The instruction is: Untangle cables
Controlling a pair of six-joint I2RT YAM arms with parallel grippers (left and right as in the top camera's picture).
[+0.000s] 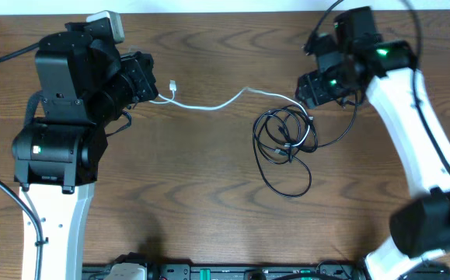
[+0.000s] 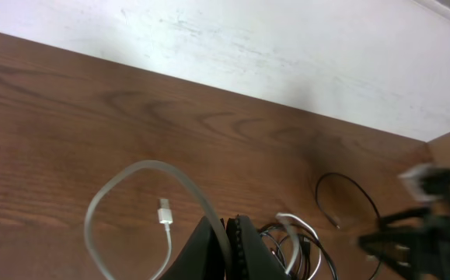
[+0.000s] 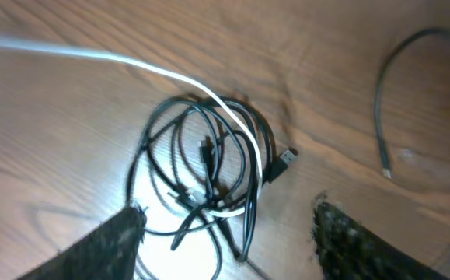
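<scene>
Two grippers were at work on the wooden table [image 1: 170, 194]. The left gripper [image 1: 155, 93] was clamped tight on the white cable [image 1: 209, 106] well above the table, and its plug end was loose. From there the white cable ran right into the knot of black cables [image 1: 285, 144] near mid-table and looped through the coils, and the right gripper [image 3: 226, 211] hung close by the knot with its jaws spread wide, holding nothing.
</scene>
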